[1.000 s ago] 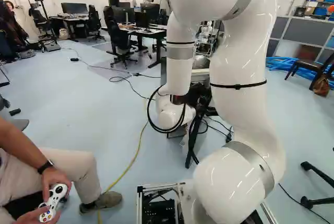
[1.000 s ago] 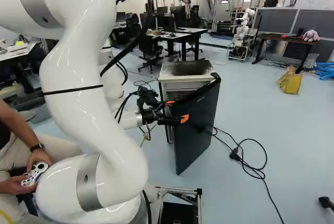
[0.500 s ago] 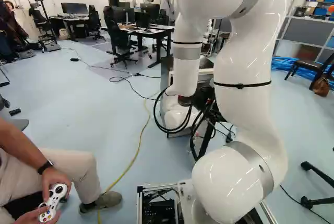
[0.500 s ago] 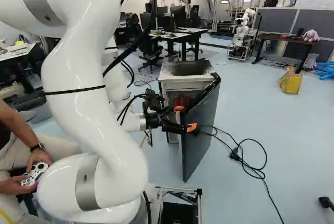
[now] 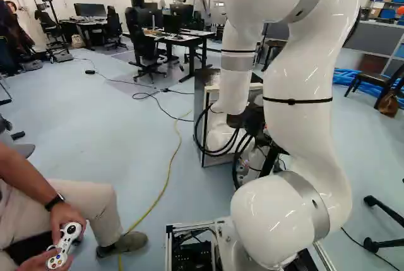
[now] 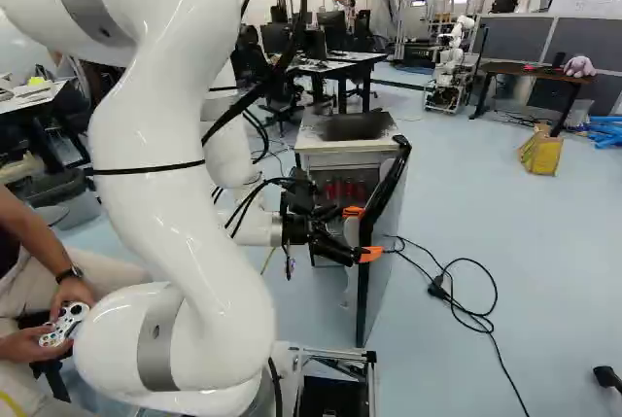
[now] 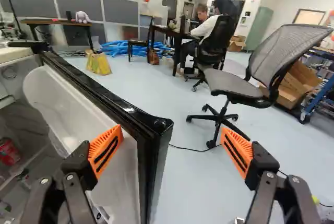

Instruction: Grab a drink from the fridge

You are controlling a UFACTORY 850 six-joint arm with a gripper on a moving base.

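Observation:
The gripper (image 6: 362, 232) is open at the free edge of the fridge door (image 6: 377, 242), which stands swung out. In the wrist view the gripper (image 7: 172, 150) has the black door edge (image 7: 151, 135) between its spread fingers: one orange pad (image 7: 105, 150) is on the white inner side, perhaps touching it, the other well clear on the outer side. The fridge (image 6: 340, 157) stands behind, its interior partly exposed. Red cans (image 6: 345, 190) show on a shelf inside; one red can (image 7: 8, 152) also appears in the wrist view, beyond the door's inner side.
Black cables (image 6: 466, 315) lie on the floor beyond the door. An office chair (image 7: 229, 85) stands on the door's outer side. A person (image 5: 63, 214) holding a controller sits close to the base's left. Another robot (image 6: 450, 67) stands far back.
The fridge door has swung wider, uncovering the interior and the red cans. My arm has shifted to the right with the door, the gripper staying open at its edge. The base has not moved.

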